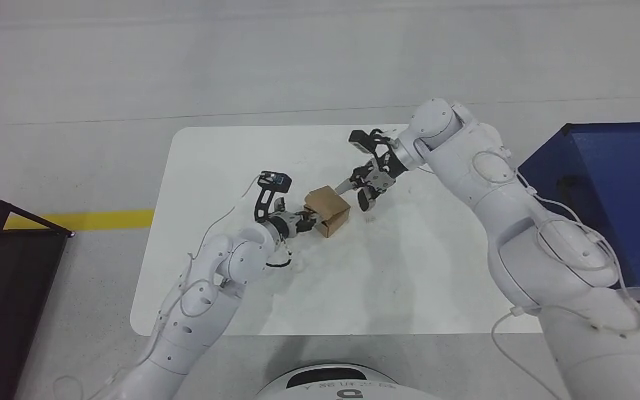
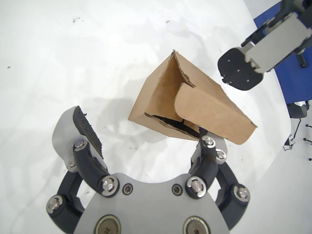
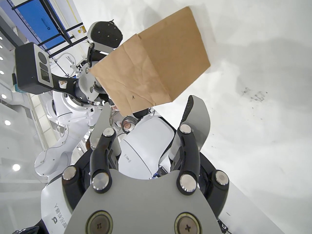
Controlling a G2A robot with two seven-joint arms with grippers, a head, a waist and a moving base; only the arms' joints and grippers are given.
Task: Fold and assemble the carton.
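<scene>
A small brown carton (image 1: 327, 210) sits tilted near the middle of the white table (image 1: 450, 290). In the left wrist view the carton (image 2: 195, 105) turns its open end to the camera, with a rounded flap folded partly across the opening. My left gripper (image 2: 146, 132) is open just in front of that end, and one of its fingers (image 2: 209, 144) touches the carton's lower edge. My right gripper (image 3: 148, 113) is open on the carton's closed side (image 3: 151, 66), fingertips just short of it. From above, the left gripper (image 1: 300, 222) and the right gripper (image 1: 360, 190) flank the carton.
A blue bin (image 1: 590, 180) stands off the table's right side. A black frame (image 1: 20, 270) sits on the floor to the left, beside a yellow floor line (image 1: 100, 218). The table's front and far parts are bare.
</scene>
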